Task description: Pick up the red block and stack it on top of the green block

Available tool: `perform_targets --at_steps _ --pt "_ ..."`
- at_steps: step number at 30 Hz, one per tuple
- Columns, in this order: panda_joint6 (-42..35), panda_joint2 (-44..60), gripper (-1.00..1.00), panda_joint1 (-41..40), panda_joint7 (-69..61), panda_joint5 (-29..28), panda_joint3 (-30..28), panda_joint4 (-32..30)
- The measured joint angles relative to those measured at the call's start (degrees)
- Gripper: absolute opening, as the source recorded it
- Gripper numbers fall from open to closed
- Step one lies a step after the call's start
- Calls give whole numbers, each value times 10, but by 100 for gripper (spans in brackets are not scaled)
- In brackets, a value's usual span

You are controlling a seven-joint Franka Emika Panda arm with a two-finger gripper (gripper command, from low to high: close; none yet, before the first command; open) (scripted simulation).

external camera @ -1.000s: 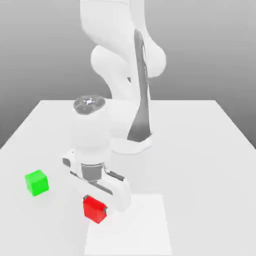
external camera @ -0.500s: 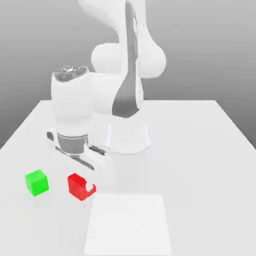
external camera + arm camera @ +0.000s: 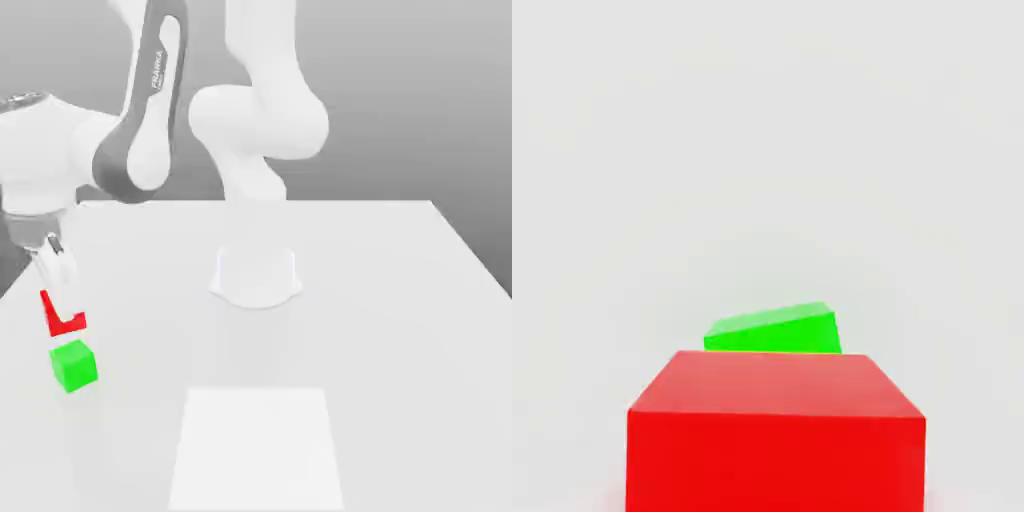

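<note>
Exterior view: at the left edge of the white table (image 3: 380,300), the end effector (image 3: 62,300) is closed on the red block (image 3: 58,318), holding it in the air just above the green block (image 3: 74,365). Hand view: the red block (image 3: 774,430) partly hides the green block (image 3: 774,330) below.

Red block (image 3: 62,316), small matte cube, lifted clear of the table (image 3: 380,300), partly hidden in the exterior view, poised directly above the green block (image 3: 74,365) with a slim gap between; close in the hand view, red (image 3: 774,432) covering most of the green (image 3: 774,331) beneath. Green block flat on the table near the exterior view's left edge
</note>
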Motion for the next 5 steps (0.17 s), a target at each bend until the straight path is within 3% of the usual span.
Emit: perform_targets --at_steps 2,3,5 --pt "38 42 -100 -8 -25 36 16 2" --pt "48 53 100 -10 -32 45 20 3" --pt "48 53 100 -10 -32 45 20 3"
